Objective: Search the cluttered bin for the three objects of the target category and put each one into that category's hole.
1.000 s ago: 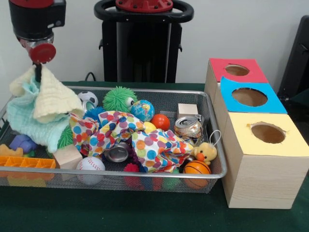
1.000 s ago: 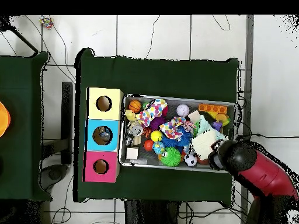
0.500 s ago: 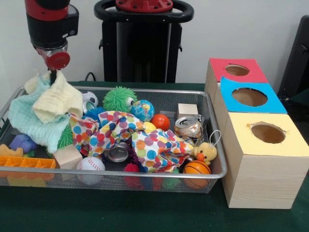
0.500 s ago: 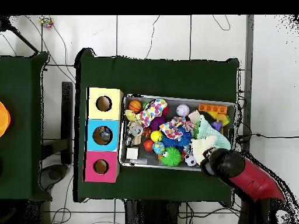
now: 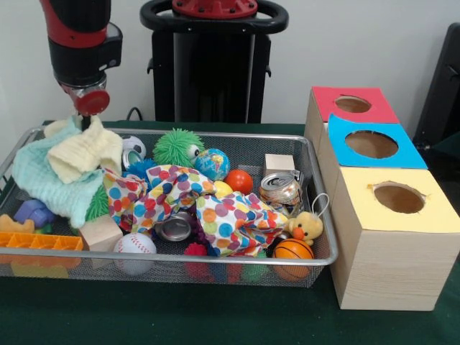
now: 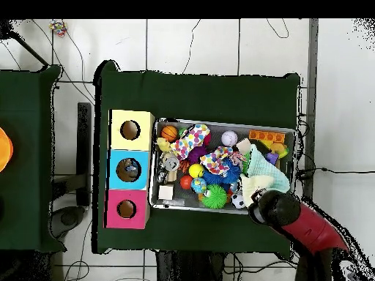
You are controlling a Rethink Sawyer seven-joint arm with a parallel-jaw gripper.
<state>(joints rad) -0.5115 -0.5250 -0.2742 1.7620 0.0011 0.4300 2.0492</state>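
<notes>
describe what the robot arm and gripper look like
The arm is a thick round column, red above and black below. Under it sits a silver collar with a round red disc, and a thin dark gripper beneath. From overhead the arm is red with a black end.

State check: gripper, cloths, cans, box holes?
gripper: shut on yellow cloth
yellow cloth: lifted at one corner
green cloth: heaped in bin
polka-dot cloth: crumpled over toys
cans: lying sideways
box holes: open
</notes>
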